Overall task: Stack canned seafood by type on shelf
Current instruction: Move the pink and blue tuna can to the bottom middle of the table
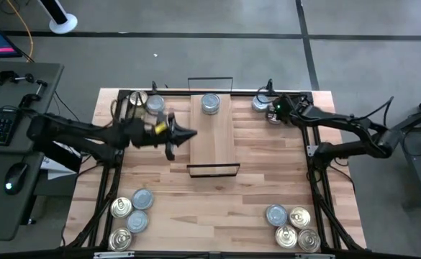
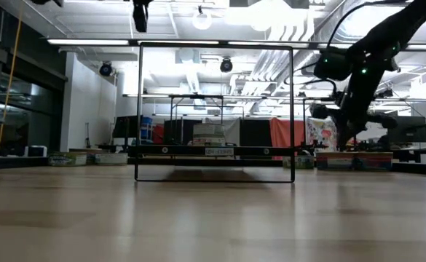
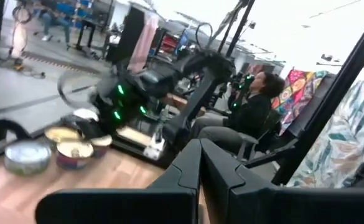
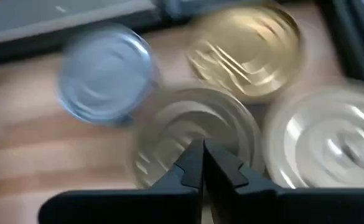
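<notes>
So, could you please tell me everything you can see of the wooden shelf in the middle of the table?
The shelf is a narrow rectangular plank of light wood, held flat above the tabletop with its long side running front to back. A thin black wire frame stands upright at each short end. A silver-topped stack of tins sits on it near the far end; the rest of the plank is bare. The left gripper is at its left edge.

You have a pale striped butcher-block bench (image 1: pixel 253 180) carrying a lighter wood shelf (image 1: pixel 214 140) with thin black wire ends. The tins (image 1: pixel 132 219) near the bench's front corners are gold-topped and silver-blue-topped, and a silver-blue-topped stack of tins sits on the shelf.
</notes>
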Robot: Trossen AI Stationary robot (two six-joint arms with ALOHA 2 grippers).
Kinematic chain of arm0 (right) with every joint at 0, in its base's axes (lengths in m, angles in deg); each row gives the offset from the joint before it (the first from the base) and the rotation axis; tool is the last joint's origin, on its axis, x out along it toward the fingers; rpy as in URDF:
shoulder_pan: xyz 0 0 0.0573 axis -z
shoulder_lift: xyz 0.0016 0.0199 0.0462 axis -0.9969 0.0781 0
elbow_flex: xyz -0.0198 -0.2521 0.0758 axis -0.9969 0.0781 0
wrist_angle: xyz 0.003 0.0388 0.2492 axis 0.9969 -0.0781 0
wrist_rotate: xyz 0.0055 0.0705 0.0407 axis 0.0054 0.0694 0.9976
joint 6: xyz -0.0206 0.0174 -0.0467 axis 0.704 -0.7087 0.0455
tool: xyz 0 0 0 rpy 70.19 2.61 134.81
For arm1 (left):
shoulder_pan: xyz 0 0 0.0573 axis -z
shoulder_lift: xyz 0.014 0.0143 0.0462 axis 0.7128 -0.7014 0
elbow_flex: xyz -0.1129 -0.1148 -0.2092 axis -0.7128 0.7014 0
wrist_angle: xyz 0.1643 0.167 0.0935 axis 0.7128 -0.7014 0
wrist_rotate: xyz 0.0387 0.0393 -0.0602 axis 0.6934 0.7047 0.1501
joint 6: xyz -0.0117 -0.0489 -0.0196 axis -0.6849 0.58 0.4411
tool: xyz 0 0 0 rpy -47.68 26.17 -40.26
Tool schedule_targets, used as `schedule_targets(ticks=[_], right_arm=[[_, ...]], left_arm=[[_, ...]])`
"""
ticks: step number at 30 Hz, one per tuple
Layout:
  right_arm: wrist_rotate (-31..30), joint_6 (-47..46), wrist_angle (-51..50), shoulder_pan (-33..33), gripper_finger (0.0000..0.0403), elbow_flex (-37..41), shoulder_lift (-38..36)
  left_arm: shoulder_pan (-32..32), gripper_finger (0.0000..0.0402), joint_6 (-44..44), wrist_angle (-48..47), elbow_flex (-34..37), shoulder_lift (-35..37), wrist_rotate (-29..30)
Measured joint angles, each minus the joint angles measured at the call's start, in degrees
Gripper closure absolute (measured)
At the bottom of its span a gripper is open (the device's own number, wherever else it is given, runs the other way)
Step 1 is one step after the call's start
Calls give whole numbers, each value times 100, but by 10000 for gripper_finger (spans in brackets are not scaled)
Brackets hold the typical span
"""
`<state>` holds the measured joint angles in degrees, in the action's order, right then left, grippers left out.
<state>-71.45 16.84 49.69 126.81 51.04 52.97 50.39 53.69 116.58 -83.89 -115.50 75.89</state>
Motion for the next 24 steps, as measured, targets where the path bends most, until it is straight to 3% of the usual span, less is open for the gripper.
schedule_targets(ticks=[5, 11, 17, 24], right_arm=[[437, 567, 468, 129, 402, -2, 377], [578, 779, 217, -169, 403, -16, 660], [659, 335, -735, -1321, 403, -4, 339], [841, -1665, -1064, -3468, 403, 7, 219]], left_arm=[[980, 402, 316, -34, -178, -310, 1102], [1665, 401, 152, -42, -640, -340, 1374], [2297, 402, -793, -98, -1059, -116, 1395], [3013, 401, -1020, -883, -1148, 344, 1412]])
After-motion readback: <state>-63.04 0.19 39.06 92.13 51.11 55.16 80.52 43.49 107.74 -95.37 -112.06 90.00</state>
